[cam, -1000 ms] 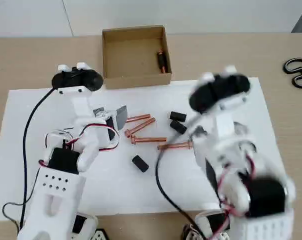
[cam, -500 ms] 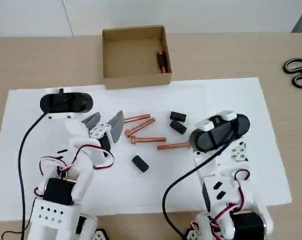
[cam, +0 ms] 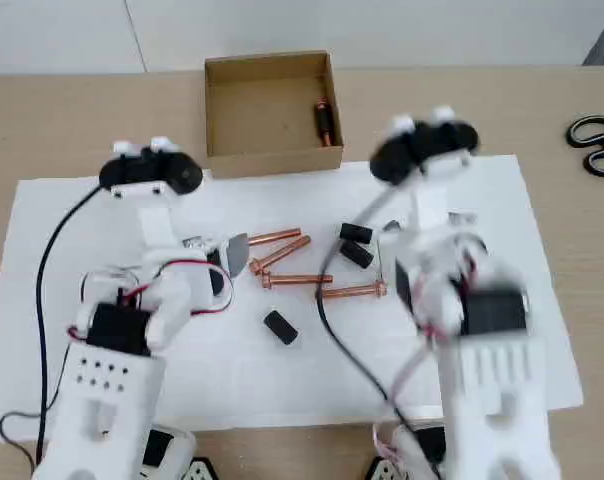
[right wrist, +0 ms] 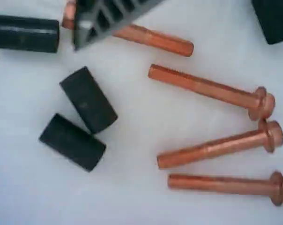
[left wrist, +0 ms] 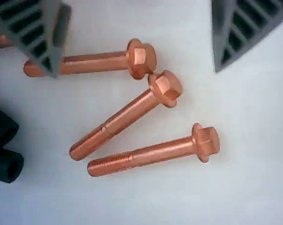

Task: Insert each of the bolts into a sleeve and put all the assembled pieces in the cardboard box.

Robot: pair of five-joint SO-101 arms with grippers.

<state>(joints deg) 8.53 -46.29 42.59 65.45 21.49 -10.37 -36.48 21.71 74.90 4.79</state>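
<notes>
Left gripper [cam: 232,255]: fingers [left wrist: 36,28] spread wide, low over the white sheet [cam: 242,380], wrist pointing down.
Cardboard box [cam: 270,150]: at the worktop's 12 o'clock, one assembled piece [cam: 324,123] inside.
Bolts [cam: 282,253]: loose, at the left gripper's 3 o'clock.
Right gripper [cam: 384,232]: blurred, seemingly near two sleeves [cam: 355,233]; opening cannot be told.

Bolts [cam: 282,253] lie bunched, heads nearly touching, gaps narrow; two sleeves [cam: 356,233] crowd just beside them; cardboard box [cam: 272,160] stands open-topped, floor mostly free.

Both arms [cam: 107,385] are white plastic with black motors [cam: 117,325] and red-black cables [cam: 44,270].
</notes>
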